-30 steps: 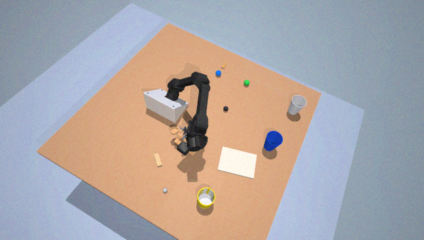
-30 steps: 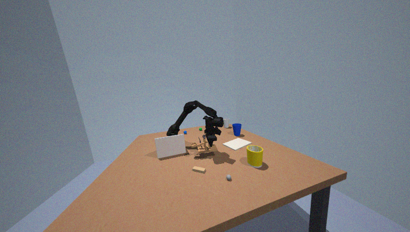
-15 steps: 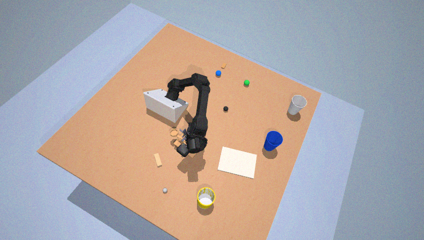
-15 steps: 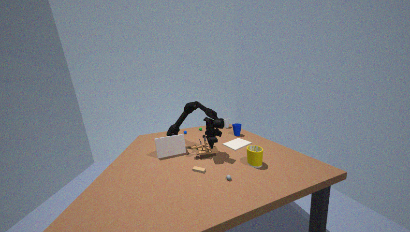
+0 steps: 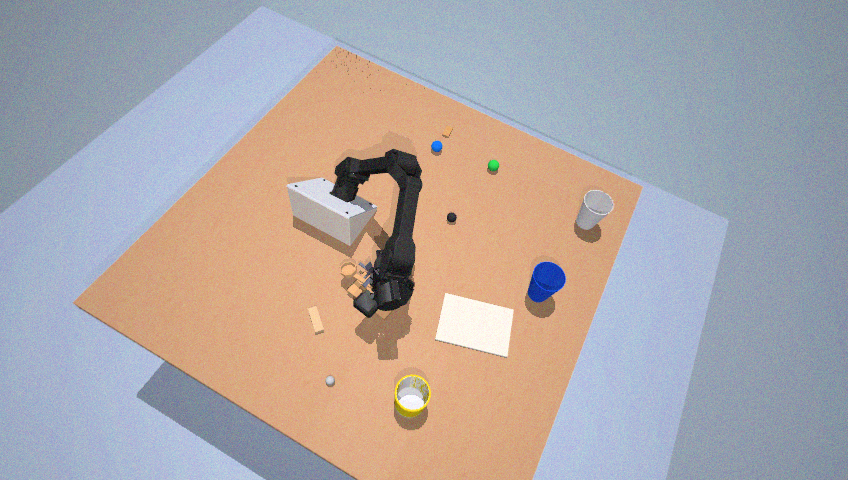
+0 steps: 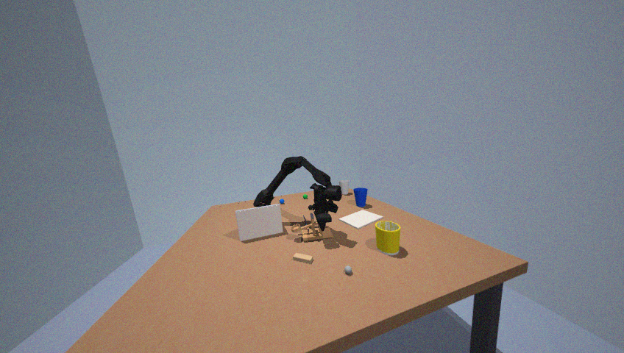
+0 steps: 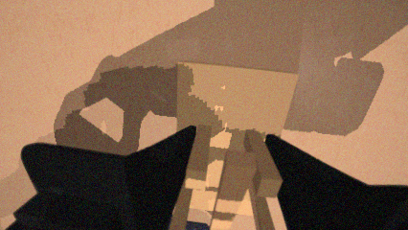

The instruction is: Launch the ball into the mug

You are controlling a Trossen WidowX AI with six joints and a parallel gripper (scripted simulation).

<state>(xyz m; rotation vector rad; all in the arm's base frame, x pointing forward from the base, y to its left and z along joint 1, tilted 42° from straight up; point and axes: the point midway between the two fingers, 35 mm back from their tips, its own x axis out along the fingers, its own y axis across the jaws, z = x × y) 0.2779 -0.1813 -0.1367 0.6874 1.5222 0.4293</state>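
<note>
The wooden catapult (image 5: 354, 290) (image 6: 313, 232) (image 7: 249, 103) stands on the table in front of the white box. My gripper (image 6: 322, 228) (image 7: 230, 136) is shut on the catapult's frame, one fingertip on each side of its beams. The arm hides part of the catapult and the fingertips in the top view. The yellow mug (image 5: 411, 405) (image 6: 388, 239) stands upright, apart from the catapult. A grey ball (image 5: 330, 380) (image 6: 348, 269), a black ball (image 5: 451, 217), a blue ball (image 5: 436, 146) (image 6: 282, 201) and a green ball (image 5: 493, 165) (image 6: 305, 196) lie on the table. I see no ball in the catapult's cup.
The white box (image 5: 324, 217) (image 6: 259, 223) stands by the arm's base. A wooden block (image 5: 315, 320) (image 6: 302, 257) lies near the catapult. A white board (image 5: 476, 325) (image 6: 361, 218), a blue cup (image 5: 541, 285) (image 6: 360, 197) and a white cup (image 5: 590, 215) (image 6: 344, 187) are on the far side.
</note>
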